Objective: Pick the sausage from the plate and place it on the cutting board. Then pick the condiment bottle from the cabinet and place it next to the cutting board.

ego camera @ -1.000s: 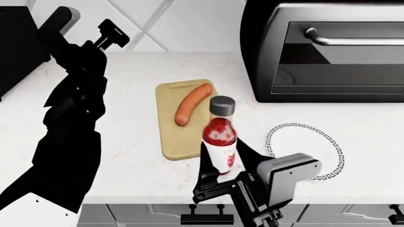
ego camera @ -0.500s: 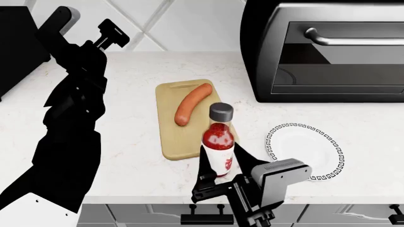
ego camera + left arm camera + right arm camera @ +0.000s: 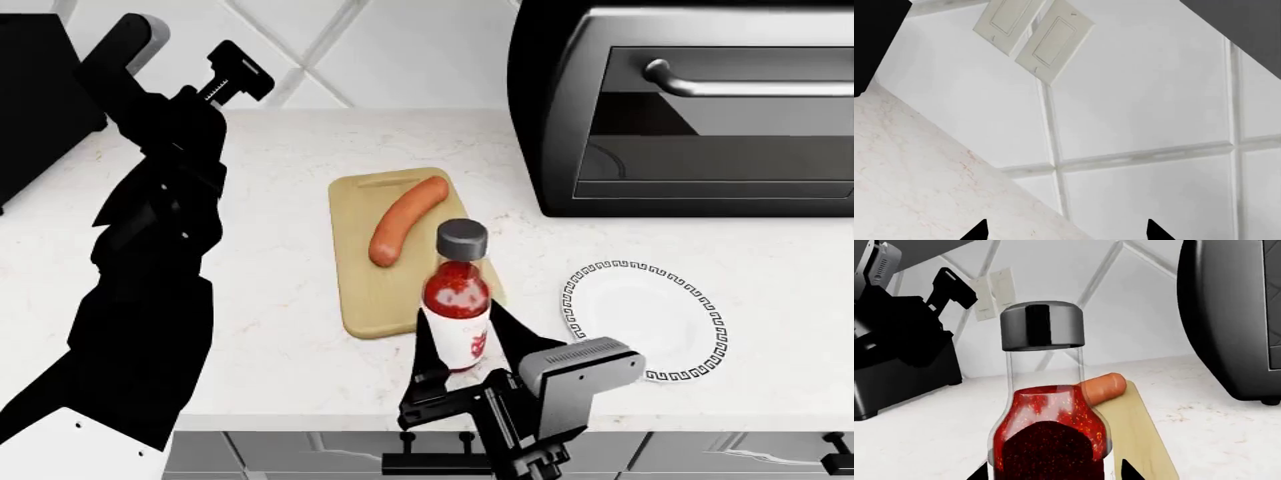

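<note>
I am looking down from the head camera at a pale marble bench [image 3: 294, 330] backed by a white tiled wall [image 3: 400, 50]. A wooden cutting board [image 3: 363, 290] lies near the middle of the bench, long side running from front to back, its slot handle at the back end. The sausage [image 3: 404, 219] rests on the board, lying diagonally across its back half.

My right gripper [image 3: 461, 375] is at the front edge of the bench, its jaws closed around the lower body of the condiment bottle [image 3: 459, 300]. The bottle stands nearly upright, grey cap on top, in front of the board's front right corner and overlapping it in this view; I cannot tell whether its base touches the bench. In the right wrist view the bottle [image 3: 1047, 430] fills the centre, with the sausage [image 3: 1102, 387] and board [image 3: 1137, 435] behind it.

The plate [image 3: 647, 320] sits to the right of the bottle, near the front edge. A dark oven [image 3: 694, 100] occupies the back right corner of the bench.

My left gripper [image 3: 230, 78] is raised over the back left of the bench. Its wrist camera shows only two fingertips [image 3: 977, 232] set apart, so the jaws are open and hold nothing, facing wall tiles and two light switches [image 3: 1034, 35].
</note>
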Robot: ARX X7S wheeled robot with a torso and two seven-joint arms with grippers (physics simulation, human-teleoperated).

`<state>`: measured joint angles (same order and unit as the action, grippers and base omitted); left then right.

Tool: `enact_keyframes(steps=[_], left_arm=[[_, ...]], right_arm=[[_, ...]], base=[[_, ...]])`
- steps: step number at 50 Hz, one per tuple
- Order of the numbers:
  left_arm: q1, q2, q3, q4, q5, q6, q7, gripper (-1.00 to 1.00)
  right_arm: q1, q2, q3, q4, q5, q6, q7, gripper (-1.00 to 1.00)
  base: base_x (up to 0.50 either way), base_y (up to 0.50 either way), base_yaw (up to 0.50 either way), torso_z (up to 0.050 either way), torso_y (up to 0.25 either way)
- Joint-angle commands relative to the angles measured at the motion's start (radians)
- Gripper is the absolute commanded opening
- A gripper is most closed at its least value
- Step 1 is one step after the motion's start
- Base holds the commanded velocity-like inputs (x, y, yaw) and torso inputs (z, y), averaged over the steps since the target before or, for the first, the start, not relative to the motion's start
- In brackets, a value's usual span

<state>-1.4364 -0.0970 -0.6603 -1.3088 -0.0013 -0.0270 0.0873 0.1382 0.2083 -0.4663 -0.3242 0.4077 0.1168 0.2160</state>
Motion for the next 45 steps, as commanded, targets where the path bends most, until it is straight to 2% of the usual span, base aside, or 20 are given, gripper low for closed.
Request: enact_keyframes(steps=[1, 32, 45], left_arm=[[0.000, 0.000, 0.000, 0.000, 0.000, 0.000, 0.000, 1.00], [0.000, 0.000, 0.003, 0.000, 0.001, 0.001, -0.003, 1.00], [0.000, 0.000, 0.004, 0.000, 0.000, 0.000, -0.002, 1.00]], right_arm=[[-0.024, 0.008, -0.014, 0.027, -0.012, -0.028, -0.004, 1.00], [-0.033, 0.025, -0.024, -0.009, 0.009, -0.050, 0.011, 1.00], [-0.047, 0.060, -0.042, -0.159, 0.006, -0.005, 0.047, 1.00]], base=[[0.00, 0.00, 0.00, 0.000, 0.000], [0.00, 0.00, 0.00, 0.000, 0.000], [0.00, 0.00, 0.00, 0.000, 0.000]])
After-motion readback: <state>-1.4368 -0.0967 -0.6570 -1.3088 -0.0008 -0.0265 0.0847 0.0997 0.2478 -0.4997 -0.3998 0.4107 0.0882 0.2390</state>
